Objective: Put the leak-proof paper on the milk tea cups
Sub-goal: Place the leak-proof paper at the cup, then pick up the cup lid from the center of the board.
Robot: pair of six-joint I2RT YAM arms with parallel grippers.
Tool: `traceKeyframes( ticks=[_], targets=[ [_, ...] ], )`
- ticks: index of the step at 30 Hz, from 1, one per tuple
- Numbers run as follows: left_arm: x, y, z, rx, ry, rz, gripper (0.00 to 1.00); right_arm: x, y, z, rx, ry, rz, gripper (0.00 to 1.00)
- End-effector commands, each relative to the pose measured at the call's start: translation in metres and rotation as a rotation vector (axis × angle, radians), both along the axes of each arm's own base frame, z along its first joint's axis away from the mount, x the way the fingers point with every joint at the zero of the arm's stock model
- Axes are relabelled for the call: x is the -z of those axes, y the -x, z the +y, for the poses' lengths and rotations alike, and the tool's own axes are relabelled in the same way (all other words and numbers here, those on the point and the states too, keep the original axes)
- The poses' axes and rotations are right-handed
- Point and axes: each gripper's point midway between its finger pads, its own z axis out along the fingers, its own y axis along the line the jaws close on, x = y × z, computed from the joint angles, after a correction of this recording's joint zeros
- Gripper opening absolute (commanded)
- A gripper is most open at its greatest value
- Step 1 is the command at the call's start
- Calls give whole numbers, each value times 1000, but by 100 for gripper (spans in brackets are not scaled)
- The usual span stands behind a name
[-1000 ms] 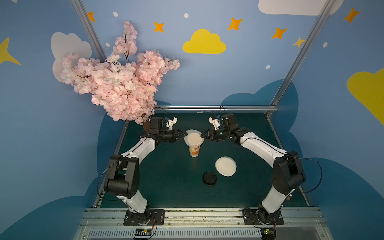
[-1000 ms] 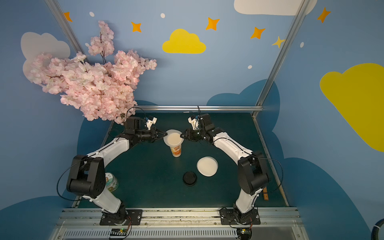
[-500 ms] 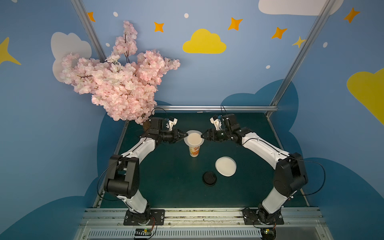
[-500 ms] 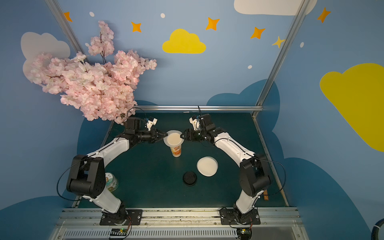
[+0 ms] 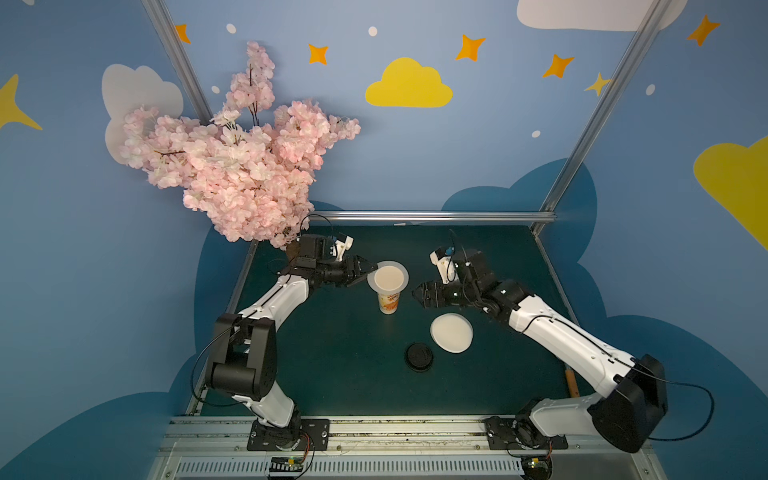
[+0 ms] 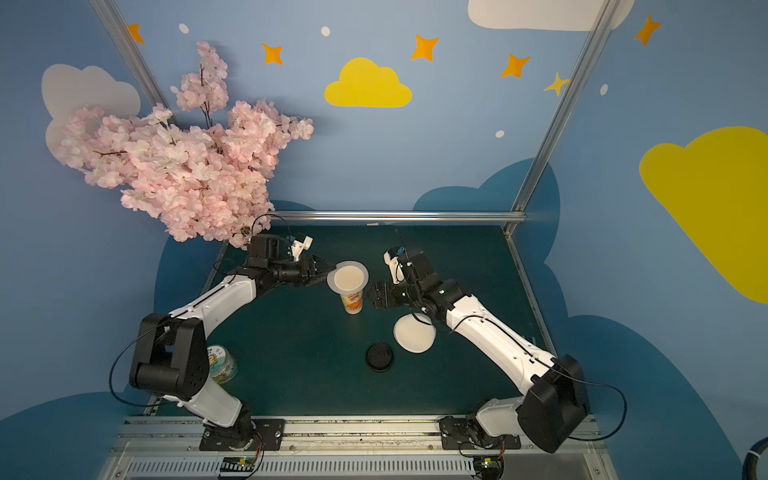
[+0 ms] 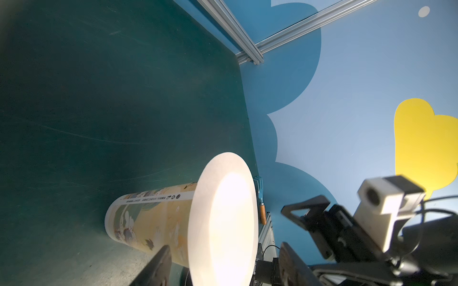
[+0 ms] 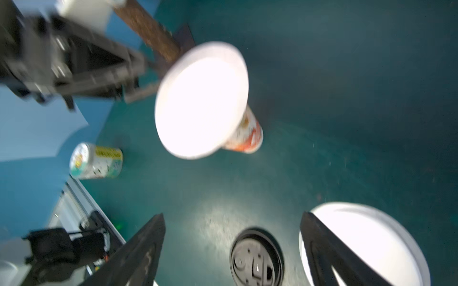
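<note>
Toward the far edge of the counter [image 5: 332, 353], midway between its sides: milk tea cup [image 5: 389, 302], upright, with the leak-proof paper [image 5: 387, 277] lying flat across its mouth and overhanging all round; left claw [image 5: 365, 272], jaws parted at the sheet's rim, gripping nothing; right claw [image 5: 417, 294], jaws wide, empty, clear of the cup. Change: both claws, closed at the sheet's edges a second ago, have let go, and the right one has drawn back. Placement judged done. Unused, nearer the front edge: sheet pile [image 5: 451, 332], black lid [image 5: 419, 356].
</note>
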Motion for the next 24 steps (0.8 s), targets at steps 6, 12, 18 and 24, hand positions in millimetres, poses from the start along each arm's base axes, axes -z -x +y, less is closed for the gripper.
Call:
traceKeyframes(
  ticks=[6, 12, 18, 24],
  targets=[
    [-10, 14, 37, -157, -126, -68, 100, 97, 80, -22, -38, 330, 99, 88],
    [-3, 36, 67, -301, -272, -111, 100, 128, 94, -3, -91, 395, 184, 89],
    [3, 41, 71, -313, -298, -108, 100, 149, 86, -3, -62, 490, 193, 89],
    [8, 40, 71, -310, -298, -103, 100, 156, 80, 4, -46, 489, 179, 87]
  ],
)
